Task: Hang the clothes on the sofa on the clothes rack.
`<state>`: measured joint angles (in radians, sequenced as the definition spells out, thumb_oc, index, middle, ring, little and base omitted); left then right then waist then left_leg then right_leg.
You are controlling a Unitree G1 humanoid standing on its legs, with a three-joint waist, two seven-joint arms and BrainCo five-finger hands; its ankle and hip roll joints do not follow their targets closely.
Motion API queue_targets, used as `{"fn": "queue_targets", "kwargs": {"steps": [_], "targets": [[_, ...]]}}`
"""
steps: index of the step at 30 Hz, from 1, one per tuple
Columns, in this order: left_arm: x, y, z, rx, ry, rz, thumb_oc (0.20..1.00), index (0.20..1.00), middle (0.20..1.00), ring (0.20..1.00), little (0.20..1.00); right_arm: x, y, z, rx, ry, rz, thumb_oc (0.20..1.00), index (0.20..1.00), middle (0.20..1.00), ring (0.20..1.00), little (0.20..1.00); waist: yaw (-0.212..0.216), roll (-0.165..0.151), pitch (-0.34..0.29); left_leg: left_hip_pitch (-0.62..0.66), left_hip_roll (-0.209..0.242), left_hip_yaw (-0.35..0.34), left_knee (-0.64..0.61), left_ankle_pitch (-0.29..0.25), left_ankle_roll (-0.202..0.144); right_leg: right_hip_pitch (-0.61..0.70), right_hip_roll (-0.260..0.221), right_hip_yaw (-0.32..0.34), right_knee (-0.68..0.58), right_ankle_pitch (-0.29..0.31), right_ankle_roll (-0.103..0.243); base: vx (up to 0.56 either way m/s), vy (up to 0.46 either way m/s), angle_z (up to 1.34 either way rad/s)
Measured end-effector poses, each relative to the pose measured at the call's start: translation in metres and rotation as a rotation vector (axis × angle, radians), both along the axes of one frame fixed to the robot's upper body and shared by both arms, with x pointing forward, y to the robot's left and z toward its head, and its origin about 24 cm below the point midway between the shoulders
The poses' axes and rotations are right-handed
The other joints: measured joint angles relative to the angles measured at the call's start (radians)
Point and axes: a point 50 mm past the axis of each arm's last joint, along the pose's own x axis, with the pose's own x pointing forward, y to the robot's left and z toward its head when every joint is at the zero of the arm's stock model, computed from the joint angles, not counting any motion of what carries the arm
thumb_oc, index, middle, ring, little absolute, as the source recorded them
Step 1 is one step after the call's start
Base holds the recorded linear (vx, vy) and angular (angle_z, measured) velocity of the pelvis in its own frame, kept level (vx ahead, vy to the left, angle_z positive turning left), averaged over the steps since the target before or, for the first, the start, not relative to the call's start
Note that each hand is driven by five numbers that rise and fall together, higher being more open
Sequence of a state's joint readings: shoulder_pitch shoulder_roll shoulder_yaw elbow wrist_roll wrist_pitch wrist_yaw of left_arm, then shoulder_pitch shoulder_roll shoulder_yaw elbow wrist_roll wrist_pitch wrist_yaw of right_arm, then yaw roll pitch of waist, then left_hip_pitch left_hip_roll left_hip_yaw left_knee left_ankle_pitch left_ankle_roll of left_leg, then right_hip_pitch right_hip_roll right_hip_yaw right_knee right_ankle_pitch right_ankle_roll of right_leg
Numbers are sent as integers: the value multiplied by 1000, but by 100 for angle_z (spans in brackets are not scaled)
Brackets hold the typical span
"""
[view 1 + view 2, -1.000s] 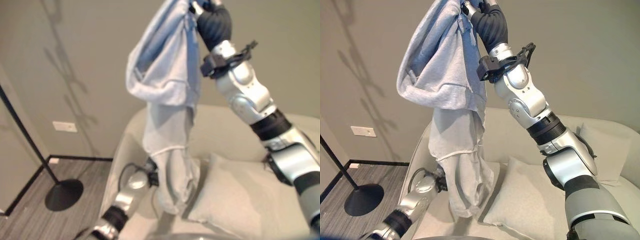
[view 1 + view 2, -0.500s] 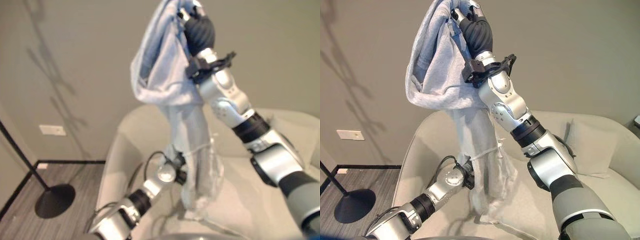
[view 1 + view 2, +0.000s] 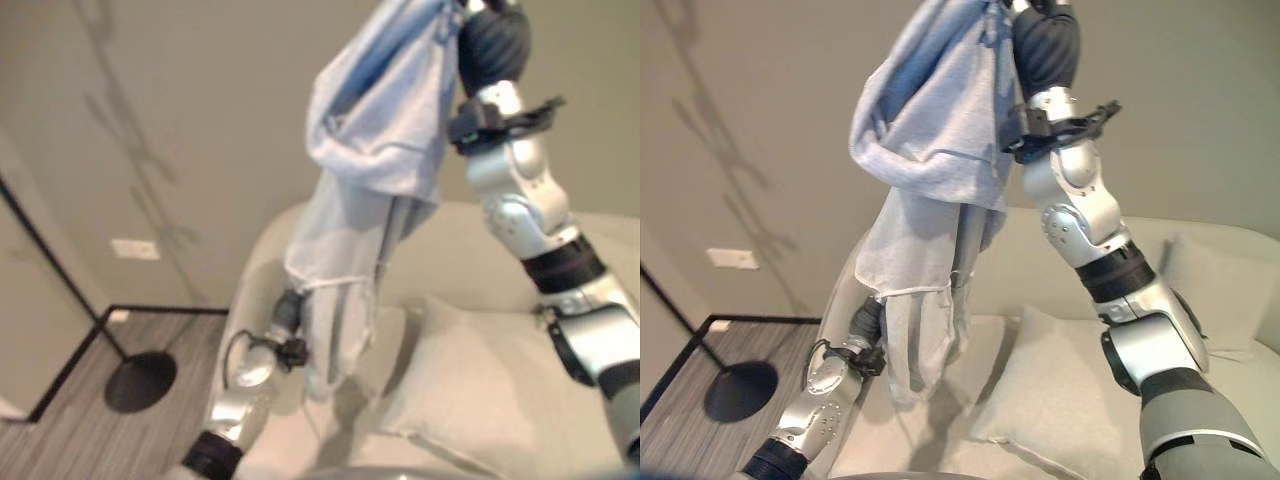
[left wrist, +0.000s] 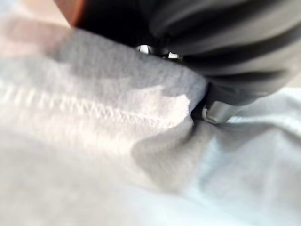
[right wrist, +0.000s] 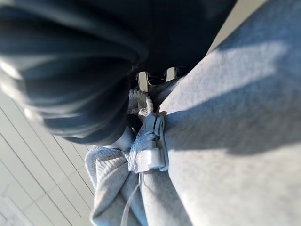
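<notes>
A light grey zip hoodie (image 3: 940, 130) hangs high in front of the wall, held up over the beige sofa (image 3: 1060, 270). My right hand (image 3: 1045, 45) is raised at the top of the view and shut on the bunched cloth by the zipper (image 5: 155, 141). Low down by the sofa's arm, my left hand (image 3: 866, 322) grips the hoodie's lower edge (image 4: 94, 141), which is drawn into it. The clothes rack's black pole (image 3: 50, 265) and round base (image 3: 740, 390) stand on the floor at the left.
A pale cushion (image 3: 1060, 400) lies on the sofa seat under my right arm. A second cushion (image 3: 1215, 290) leans at the sofa's right end. Grey plank floor (image 3: 100, 420) lies between the sofa and the rack's base.
The view has barely shifted. My right arm now stands more upright with the hoodie still held high. The hoodie's lower part slants left toward my left hand, which sits slightly higher and further left.
</notes>
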<state>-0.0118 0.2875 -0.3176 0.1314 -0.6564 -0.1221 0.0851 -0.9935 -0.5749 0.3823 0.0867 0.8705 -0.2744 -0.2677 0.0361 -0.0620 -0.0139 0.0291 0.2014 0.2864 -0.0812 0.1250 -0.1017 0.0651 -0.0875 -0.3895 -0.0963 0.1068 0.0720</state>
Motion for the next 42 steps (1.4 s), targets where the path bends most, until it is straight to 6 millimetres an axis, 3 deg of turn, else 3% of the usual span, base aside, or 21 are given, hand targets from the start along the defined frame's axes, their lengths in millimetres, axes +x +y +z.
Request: {"fn": "queue_targets", "kwargs": {"steps": [3,7,9,11,12,14,15,16,19,21,22,23,25,26,28,30,34,36,38,40,42], "targets": [[3,0,7,-13,-38,7,200,200,200,200,200,-8,2,3,-30,-47,-3,200,200,200,200,200,-10,-24,44,-46,-9,25,186,-48,-44,-21,-91,-79,0,44,-42,-185,215,53],[12,-25,18,-52,-82,-67,200,200,200,200,200,-10,-6,8,-56,-72,-46,200,200,200,200,200,-58,22,69,55,70,53,142,-123,-116,-21,-153,-125,10,95,30,-153,259,54],[16,-21,20,-24,-94,-73,200,200,200,200,200,-4,-5,-3,-57,-31,-54,200,200,200,200,200,-71,-35,92,30,19,55,157,-162,-59,-15,-224,-119,12,125,44,-168,484,36],[22,-22,25,18,-113,-111,200,200,200,200,200,0,-12,-1,-33,-20,-81,200,200,200,200,200,-92,-79,90,-76,56,74,363,-224,-60,-17,-271,-148,22,132,52,-106,364,80],[25,-29,29,11,-124,-138,200,200,200,200,200,2,-20,2,-12,-26,-118,200,200,200,200,200,-90,-24,100,-185,140,60,559,-306,-62,-18,-260,-174,62,121,74,-169,603,76],[24,-26,22,18,-95,-134,200,200,200,200,200,10,-33,-13,-21,41,-181,200,200,200,200,200,-87,-22,98,-222,99,47,622,-373,-41,-23,-322,-136,104,127,61,-223,705,64],[31,-22,28,45,-119,-136,200,200,200,200,200,10,-54,-7,7,27,-255,200,200,200,200,200,-93,-36,96,-330,131,-12,799,-428,-69,-53,-371,-95,139,154,95,-87,440,85],[34,-29,32,51,-131,-162,200,200,200,200,200,8,-61,0,10,17,-295,200,200,200,200,200,-107,16,108,-359,188,-13,771,-391,-27,-49,-364,-145,173,148,83,-93,641,93],[26,-46,27,35,-113,-237,200,200,200,200,200,-21,-74,-23,23,-14,-332,200,200,200,200,200,-112,-13,118,-336,-18,-19,784,-429,78,-3,-561,-145,224,288,68,-65,697,101],[24,-38,16,89,-80,-232,200,200,200,200,200,-17,-89,-50,-33,71,-409,200,200,200,200,200,-70,-15,122,-279,-95,-9,725,-428,134,7,-586,-160,255,337,17,29,469,62],[24,-31,15,117,-74,-225,200,200,200,200,200,-20,-100,-72,-15,145,-446,200,200,200,200,200,-75,-49,126,-256,-155,-26,672,-398,165,44,-616,-157,254,414,-69,-5,586,105],[23,-17,12,185,-68,-207,200,200,200,200,200,-23,-97,-101,25,237,-433,200,200,200,200,200,-76,-124,134,-200,-242,-32,570,-344,189,57,-660,-103,313,415,-70,-30,597,108],[23,-5,10,199,-49,-157,200,200,200,200,200,-19,-81,-108,-7,271,-381,200,200,200,200,200,-77,-131,143,-176,-250,-39,509,-316,213,19,-643,-54,350,383,-52,11,571,25],[24,-3,8,196,-38,-137,200,200,200,200,200,-19,-78,-107,-31,266,-363,200,200,200,200,200,-79,-112,156,-151,-238,-36,461,-301,234,-8,-604,-20,399,218,60,50,508,-36],[22,-6,6,184,-28,-142,200,200,200,200,200,-15,-67,-88,-131,203,-325,200,200,200,200,200,-84,-33,200,-12,-198,7,254,-232,271,-99,-414,4,522,-12,126,58,372,-85],[20,-28,19,124,-89,-203,200,200,200,200,200,-23,-67,-43,-200,35,-326,200,200,200,200,200,-139,13,217,65,-196,34,100,-219,288,-223,-219,-79,583,-91,144,103,249,-74],[12,-75,15,13,-69,-313,200,200,200,200,200,-25,-73,-24,-199,-14,-334,200,200,200,200,200,-200,2,219,91,-201,46,77,-219,287,-315,-151,-55,502,-79,142,165,46,-14],[9,-91,17,10,-68,-396,200,200,200,200,200,-26,-74,-23,-192,-18,-335,200,200,200,200,200,-206,-3,216,98,-208,40,74,-195,222,-271,-147,-37,416,-80,134,229,-81,-12],[6,-95,15,18,-67,-447,200,200,200,200,200,-25,-73,-26,-169,-7,-325,200,200,200,200,200,-212,-36,191,136,-241,24,64,-207,190,-151,-145,-33,242,-59,95,259,-63,17],[8,-89,14,28,-63,-437,200,200,200,200,200,-23,-69,-30,-158,6,-305,200,200,200,200,200,-211,14,152,164,-197,-15,89,-210,152,-92,-107,-63,248,-36,-32,354,-177,37],[16,-81,20,55,-87,-424,200,200,200,200,200,-19,-69,-35,-161,31,-311,200,200,200,200,200,-195,-1,139,107,-172,-33,261,-241,69,-13,-84,-91,157,-42,-36,264,-180,32]]}}
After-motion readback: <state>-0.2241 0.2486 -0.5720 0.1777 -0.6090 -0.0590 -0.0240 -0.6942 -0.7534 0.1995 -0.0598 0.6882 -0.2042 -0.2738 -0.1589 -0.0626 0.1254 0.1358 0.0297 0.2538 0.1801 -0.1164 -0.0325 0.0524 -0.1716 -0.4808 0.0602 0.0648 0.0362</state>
